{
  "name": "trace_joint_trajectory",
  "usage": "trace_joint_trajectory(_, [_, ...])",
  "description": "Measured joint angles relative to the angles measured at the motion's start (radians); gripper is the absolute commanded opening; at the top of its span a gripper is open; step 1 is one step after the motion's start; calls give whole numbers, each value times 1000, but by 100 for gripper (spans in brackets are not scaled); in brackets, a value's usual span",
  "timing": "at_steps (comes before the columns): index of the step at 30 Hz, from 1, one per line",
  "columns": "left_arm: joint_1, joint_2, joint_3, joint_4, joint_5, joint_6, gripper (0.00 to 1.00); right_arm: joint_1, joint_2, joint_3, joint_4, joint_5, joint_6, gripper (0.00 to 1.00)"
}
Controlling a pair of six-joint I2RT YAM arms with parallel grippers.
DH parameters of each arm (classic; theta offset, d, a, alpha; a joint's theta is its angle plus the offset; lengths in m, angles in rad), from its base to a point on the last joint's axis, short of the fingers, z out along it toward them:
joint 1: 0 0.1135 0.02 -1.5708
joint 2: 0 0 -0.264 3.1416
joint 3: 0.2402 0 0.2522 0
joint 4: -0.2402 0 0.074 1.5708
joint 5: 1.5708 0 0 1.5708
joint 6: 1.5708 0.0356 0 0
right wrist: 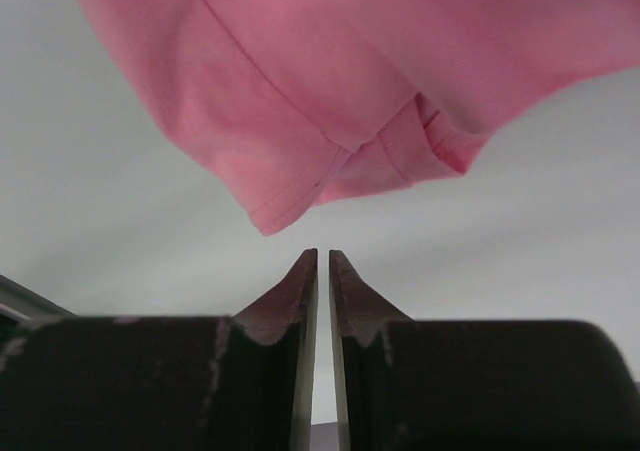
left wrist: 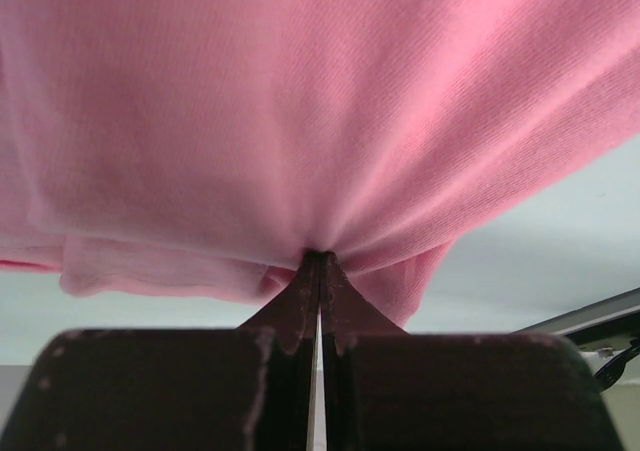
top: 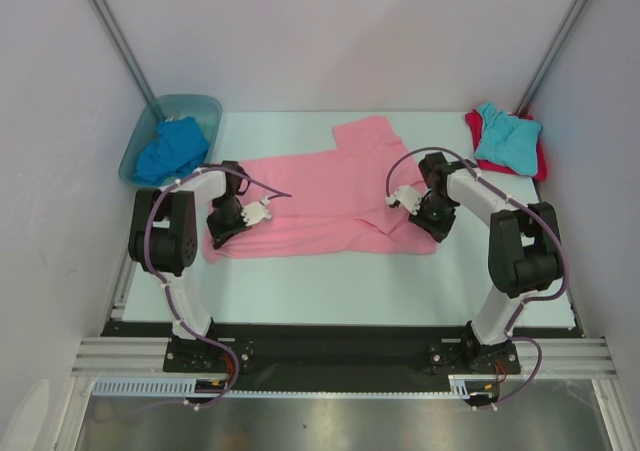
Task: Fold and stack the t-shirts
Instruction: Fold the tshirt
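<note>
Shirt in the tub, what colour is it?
The shirt is blue; the top view shows it best.

plain pink shirt [top: 310, 206]; royal blue shirt [top: 170, 151]; turquoise shirt [top: 505, 136]; red shirt [top: 473, 126]; translucent blue-green tub [top: 196, 104]; pale mint counter [top: 330, 291].

a robot lab cell: plain white walls [top: 300, 31] box in a pale tabletop [top: 330, 281], silver aluminium rail [top: 115, 354] at lower left.
</note>
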Motion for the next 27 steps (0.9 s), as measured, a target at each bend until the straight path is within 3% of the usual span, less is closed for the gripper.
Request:
trace_joint_trajectory(4, [7,7,6,-7,-19,5,0,3,3,-39,19,-5,20,6])
trace_joint_trajectory(22, [33,15,31,-8,-23,5,0,42,38,37,85,-8,75,5])
trace_joint_trajectory(27, [33,15,33,-5,-23,5,6,57,54,14,111,-8,91,4])
